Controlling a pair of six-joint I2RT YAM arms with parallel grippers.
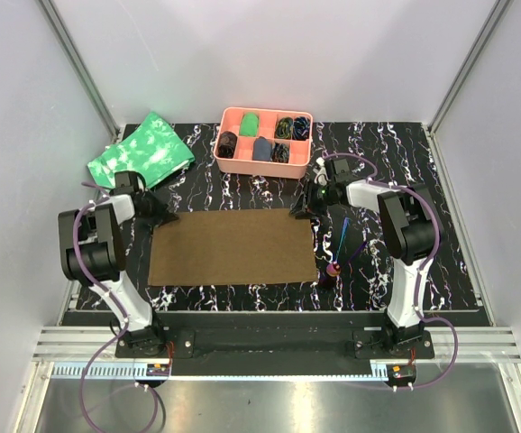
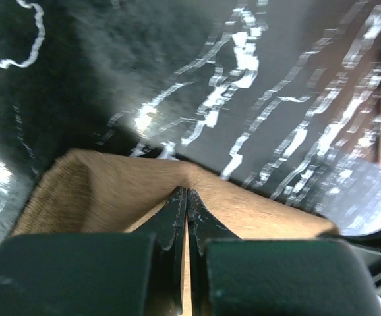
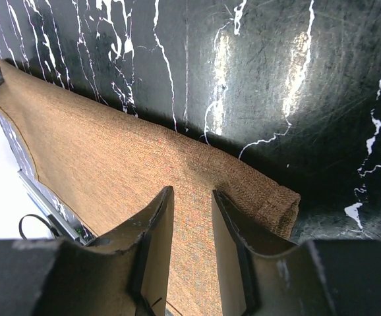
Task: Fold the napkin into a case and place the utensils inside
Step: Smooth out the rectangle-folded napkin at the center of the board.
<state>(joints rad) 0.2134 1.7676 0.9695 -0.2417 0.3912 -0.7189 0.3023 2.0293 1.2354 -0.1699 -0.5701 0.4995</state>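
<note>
Looking down from the top view, I see the napkin (image 1: 232, 246) lying folded over in the middle of the table. The left gripper (image 1: 157, 216) sits at its far left corner. The right gripper (image 1: 301, 212) sits at its far right corner. The utensils (image 1: 342, 248) lie just beside the napkin's right edge, not on it.

In the left wrist view, the left gripper (image 2: 182, 194) is squeezed tight. The napkin (image 2: 111, 191) bunches up around the tips, so I think the corner is pinched, but the picture is blurry.

In the right wrist view, the right gripper (image 3: 192, 194) has its jaws a little apart over the napkin (image 3: 111, 164). The corner near it curls up. Nothing is gripped that I can see.

The napkin looks soft, thin and light. It will flop and sag, so I would hold both far corners and move them together. One pinch may slip.
</note>
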